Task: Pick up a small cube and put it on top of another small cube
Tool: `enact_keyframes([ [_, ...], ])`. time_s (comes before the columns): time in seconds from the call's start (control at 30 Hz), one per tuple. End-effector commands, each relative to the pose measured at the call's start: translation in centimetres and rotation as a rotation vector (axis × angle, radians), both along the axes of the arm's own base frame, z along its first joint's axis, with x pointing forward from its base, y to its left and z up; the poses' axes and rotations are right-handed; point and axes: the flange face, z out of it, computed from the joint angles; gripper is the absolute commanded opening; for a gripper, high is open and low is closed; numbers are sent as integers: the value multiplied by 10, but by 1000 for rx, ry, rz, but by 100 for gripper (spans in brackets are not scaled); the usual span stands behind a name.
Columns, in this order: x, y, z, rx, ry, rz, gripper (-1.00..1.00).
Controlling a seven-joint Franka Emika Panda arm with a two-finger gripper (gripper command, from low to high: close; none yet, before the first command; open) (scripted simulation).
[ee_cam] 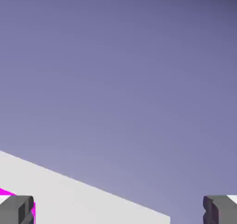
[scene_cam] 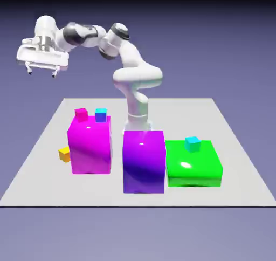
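The small cube (scene_cam: 65, 154) is of a warm orange-yellow colour, with the top face more bright yellow and the side faces more deep orange. It is very little beside the big blocks, its edges look straight, and it seems a bit turned. I see it at the exterior view's left, low near the table (scene_cam: 226, 125), just beside the tall magenta block (scene_cam: 90, 146), which may hide a part of it; if they touch, I cannot tell. On top of this magenta block sit a pink cube (scene_cam: 81, 114) and a blue cube (scene_cam: 101, 115). The claw (scene_cam: 42, 73) is high in the air above that side, its two fingers wide apart, with nothing between them
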Motion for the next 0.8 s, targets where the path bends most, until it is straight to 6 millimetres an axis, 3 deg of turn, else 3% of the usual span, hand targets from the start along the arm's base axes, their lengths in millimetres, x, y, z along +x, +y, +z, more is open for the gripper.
enact_keyframes([
  [0.0, -5, -8, -16, 9, 3, 20, 0],
  [0.17, -24, -38, -105, 62, 18, 136, 0],
  [0.33, -31, -43, -207, 132, 23, 284, 0],
  [0.53, -23, -15, -333, 233, 6, 501, 0],
  [0.57, -23, -15, -333, 233, 6, 501, 0],
  [0.67, 5, 15, -378, 233, 6, 501, 0],
  [0.7, 6, 16, -380, 233, 6, 501, 0],
  [0.73, 6, 16, -380, 233, 6, 501, -100],
  [0.77, 6, 16, -380, 233, 6, 501, -100],
])
